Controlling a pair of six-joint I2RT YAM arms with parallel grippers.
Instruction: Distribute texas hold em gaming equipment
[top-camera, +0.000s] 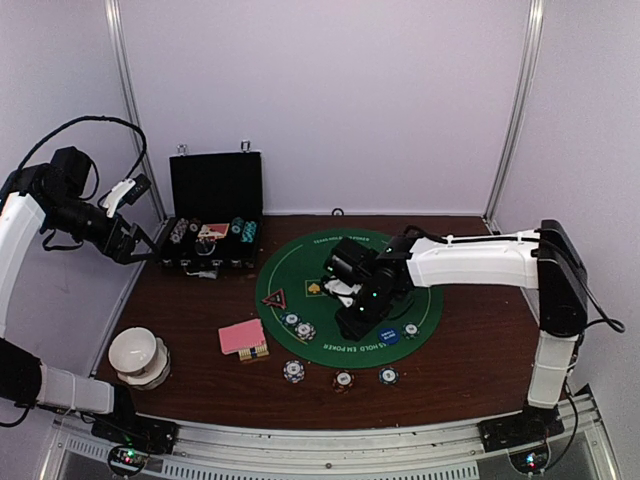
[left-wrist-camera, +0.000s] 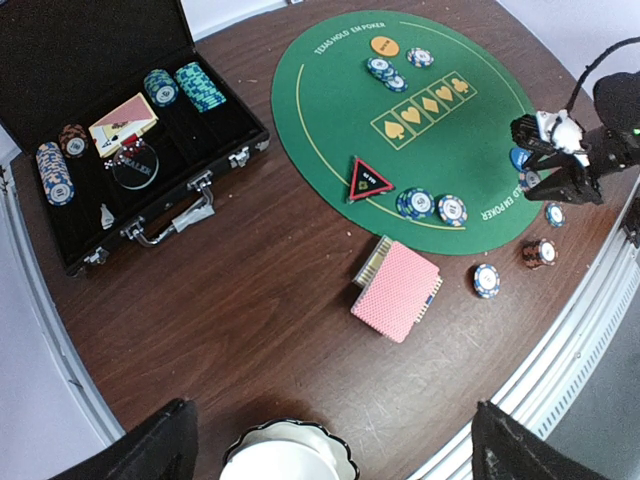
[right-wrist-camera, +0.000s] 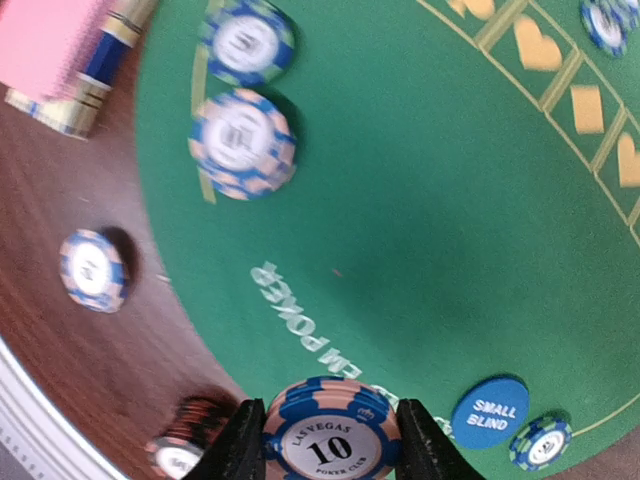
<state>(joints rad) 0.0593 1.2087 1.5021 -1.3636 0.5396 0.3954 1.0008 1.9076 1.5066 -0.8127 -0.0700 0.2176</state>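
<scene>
My right end effector (right-wrist-camera: 330, 452) pinches a blue-and-peach chip (right-wrist-camera: 330, 425) by its edges, above the near rim of the green mat (right-wrist-camera: 430, 230), close to the blue disc (right-wrist-camera: 490, 412). My left end effector (left-wrist-camera: 328, 420) hangs spread wide, high over the counter (left-wrist-camera: 250, 270), holding nothing.

Card deck (top-camera: 242, 336) lies left of mat (top-camera: 290, 265), before case (top-camera: 215, 185).

"LAS VEGAS 10" on chip (right-wrist-camera: 331, 432)
</scene>
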